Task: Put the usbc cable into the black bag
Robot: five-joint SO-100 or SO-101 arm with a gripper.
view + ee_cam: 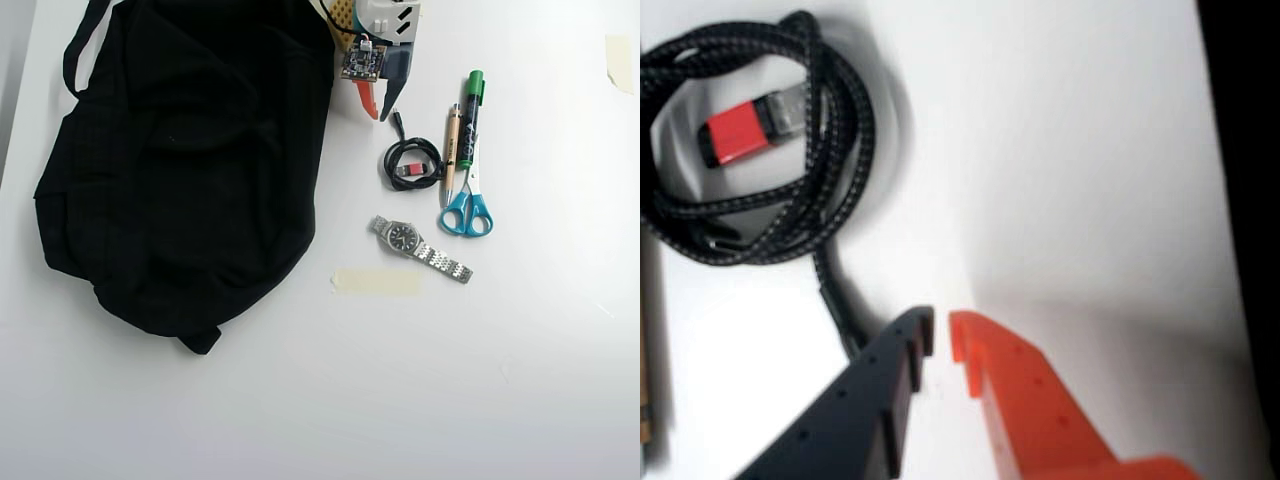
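My gripper point(942, 338) is nearly closed, dark finger point(865, 400) and orange finger point(1040, 410) with only a thin slit between the tips, nothing pinched. In the wrist view the tips sit over bare white table point(1070, 150), and the loose tail of the usbc cable point(830, 130) runs down to just beside the dark finger; contact unclear. The cable is a coiled black braided loop, upper left in that view, with a red-and-metal plug point(750, 128) lying inside the coil. Overhead view: gripper point(378, 108) is at the top centre, pointing down, right next to the right edge of the black bag point(180, 160). Cable coil point(412, 163) lies on the table just below and right of my tips, outside the bag. Right of the coil, touching or nearly so: a pen point(452, 150), a green marker point(471, 115), blue-handled scissors point(467, 208). Below the coil a metal wristwatch point(418, 248), then a strip of tape point(377, 281). Another tape scrap point(619, 62) at the far right top.
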